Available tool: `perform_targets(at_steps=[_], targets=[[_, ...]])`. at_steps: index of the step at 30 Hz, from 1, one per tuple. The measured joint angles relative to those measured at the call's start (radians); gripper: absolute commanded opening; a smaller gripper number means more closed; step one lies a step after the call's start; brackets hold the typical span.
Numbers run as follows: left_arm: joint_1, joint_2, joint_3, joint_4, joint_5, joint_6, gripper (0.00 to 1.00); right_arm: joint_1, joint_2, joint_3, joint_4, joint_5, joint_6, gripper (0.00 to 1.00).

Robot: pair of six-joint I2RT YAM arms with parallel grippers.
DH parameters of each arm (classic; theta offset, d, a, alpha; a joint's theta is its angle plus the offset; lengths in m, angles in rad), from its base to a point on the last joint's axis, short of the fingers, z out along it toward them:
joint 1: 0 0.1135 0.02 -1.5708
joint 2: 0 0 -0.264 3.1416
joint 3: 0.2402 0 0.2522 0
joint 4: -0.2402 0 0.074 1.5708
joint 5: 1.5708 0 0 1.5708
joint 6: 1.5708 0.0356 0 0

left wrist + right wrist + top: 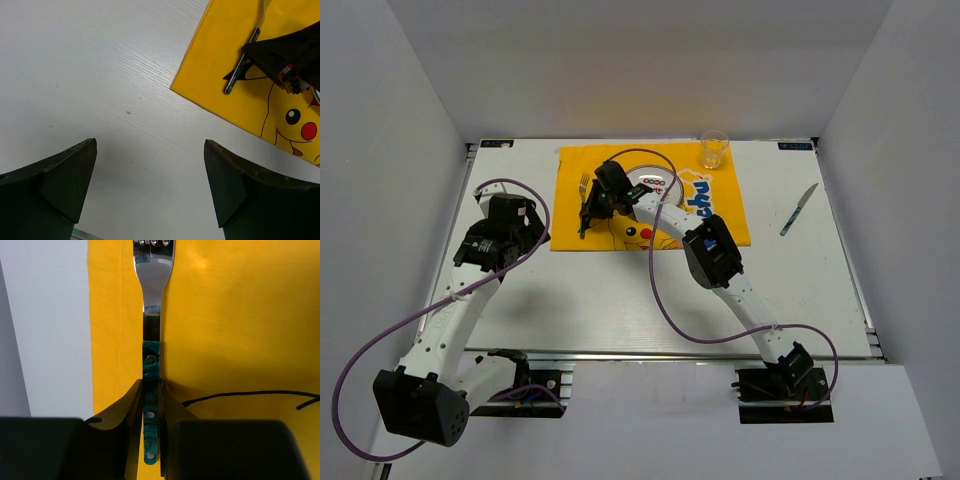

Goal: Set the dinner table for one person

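A: Noted: right gripper (151,386) pinched on fork (151,315) handle, low down near the butt end. Fork lying along left strip of yellow Pikachu cloth (728,222), tines pointing away. Lifted or resting, cannot tell.

B: Risks from here?

A: Narrow, slick handle, gripped far from the heavier steel head. Could pivot or slide out between the fingers if swung. Could also snag and ruck the cloth if fingertips catch fabric on letting go.

B: And left gripper (149,143)?

A: Spread wide, hovering over bare dinner table (620,295), holding nothing. Well apart from fork.

B: Materials?

A: Polished steel neck and head on fork; green marbled handle, small rivets. Cloth thin and soft, faint fold line near its edge. White, hard dinner table under it, fine grain lines, metal rail along near side. Clear glass cup (714,149) at cloth's far edge, near right corner. Slim knife (799,210) alone on table to the right, well apart from cloth, not yet placed.
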Motion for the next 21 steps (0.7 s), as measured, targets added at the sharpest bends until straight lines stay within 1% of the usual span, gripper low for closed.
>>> perform_targets(at_steps=[4, 6, 9, 11, 13, 14, 19, 20, 21], targets=[[0.0, -0.001, 0.0, 0.0, 0.005, 0.001, 0.98, 0.0, 0.0, 0.0, 0.002, 0.0, 0.0, 0.21], [0.0, -0.002, 0.0, 0.001, 0.006, 0.001, 0.98, 0.0, 0.0, 0.0, 0.004, 0.0, 0.002, 0.26], [0.0, -0.003, 0.0, 0.003, 0.007, 0.002, 0.98, 0.001, 0.0, -0.002, 0.012, 0.001, 0.004, 0.3], [0.0, -0.004, 0.0, 0.006, 0.007, 0.002, 0.98, 0.002, 0.0, -0.003, 0.018, 0.001, 0.009, 0.37], [0.0, -0.004, 0.0, 0.008, 0.007, 0.002, 0.98, 0.004, -0.001, -0.003, 0.025, 0.001, 0.013, 0.39], [0.0, -0.004, 0.0, 0.008, 0.008, 0.002, 0.98, 0.005, -0.002, -0.003, 0.026, 0.002, 0.014, 0.48], [0.0, -0.006, -0.002, 0.011, 0.008, 0.002, 0.98, 0.007, -0.014, -0.01, 0.041, 0.002, 0.022, 0.52], [0.0, -0.006, -0.002, 0.012, 0.008, 0.002, 0.98, 0.008, -0.016, -0.011, 0.04, 0.001, 0.022, 0.65], [0.0, -0.007, -0.002, 0.012, 0.007, 0.002, 0.98, 0.008, -0.021, -0.014, 0.041, 0.002, 0.024, 0.66]])
